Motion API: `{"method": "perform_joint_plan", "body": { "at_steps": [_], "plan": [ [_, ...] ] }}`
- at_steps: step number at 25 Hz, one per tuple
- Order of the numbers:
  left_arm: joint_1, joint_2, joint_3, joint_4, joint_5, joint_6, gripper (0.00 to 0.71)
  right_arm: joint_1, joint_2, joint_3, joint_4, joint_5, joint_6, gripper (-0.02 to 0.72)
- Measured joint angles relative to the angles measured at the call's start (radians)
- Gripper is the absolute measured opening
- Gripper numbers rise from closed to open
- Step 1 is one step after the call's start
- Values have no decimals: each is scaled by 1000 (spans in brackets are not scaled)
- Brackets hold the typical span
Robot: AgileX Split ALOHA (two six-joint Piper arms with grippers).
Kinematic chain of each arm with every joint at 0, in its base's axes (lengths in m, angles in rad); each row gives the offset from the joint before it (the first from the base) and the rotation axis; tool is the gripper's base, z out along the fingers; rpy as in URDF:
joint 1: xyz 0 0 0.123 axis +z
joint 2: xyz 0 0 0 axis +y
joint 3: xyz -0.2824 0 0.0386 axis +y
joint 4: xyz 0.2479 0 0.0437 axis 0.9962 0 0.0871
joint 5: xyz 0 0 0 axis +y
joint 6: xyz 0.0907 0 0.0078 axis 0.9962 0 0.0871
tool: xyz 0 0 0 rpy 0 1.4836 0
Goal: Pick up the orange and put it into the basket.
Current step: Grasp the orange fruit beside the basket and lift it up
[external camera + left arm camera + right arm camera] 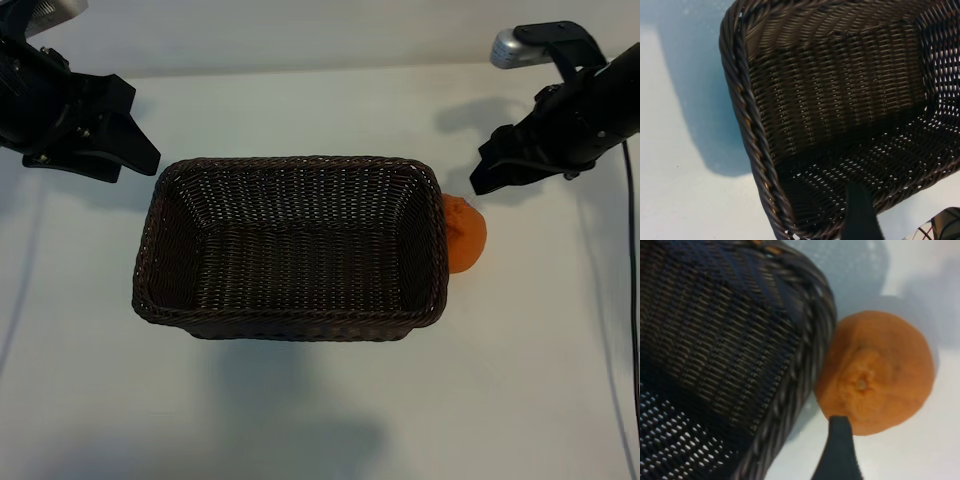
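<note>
The orange (466, 235) lies on the white table, pressed against the right outer side of the dark brown wicker basket (290, 163), which has nothing in it. My right gripper (482, 170) hovers open just behind and above the orange, holding nothing. In the right wrist view one dark finger (839, 440) shows in front of the orange (880, 370), beside the basket's rim (810, 315). My left gripper (142, 140) hangs open at the basket's back left corner. Its wrist view looks into the basket over the braided rim (747, 115), with one finger (857, 210) showing.
The white table (320, 410) stretches in front of the basket and to its sides. A thin cable (632, 300) runs down the right edge of the exterior view.
</note>
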Motion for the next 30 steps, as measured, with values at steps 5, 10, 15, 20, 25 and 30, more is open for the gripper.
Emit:
{"method": "perform_joint_plan", "body": {
  "at_steps": [5,10,15,20,25,30],
  "plan": [
    [0,0,0,0,0,1,502,48,70,0,4,-29,-10,554],
    [0,0,0,0,0,9,502,51,98,0,9,-68,-15,554],
    [0,0,0,0,0,10,502,51,111,0,10,-98,-15,554],
    [0,0,0,0,0,10,502,51,122,0,10,-98,-15,554],
    [0,0,0,0,0,10,502,51,151,0,12,-95,-15,554],
    [0,0,0,0,0,10,502,51,159,0,31,-95,-16,554]
  ]
}}
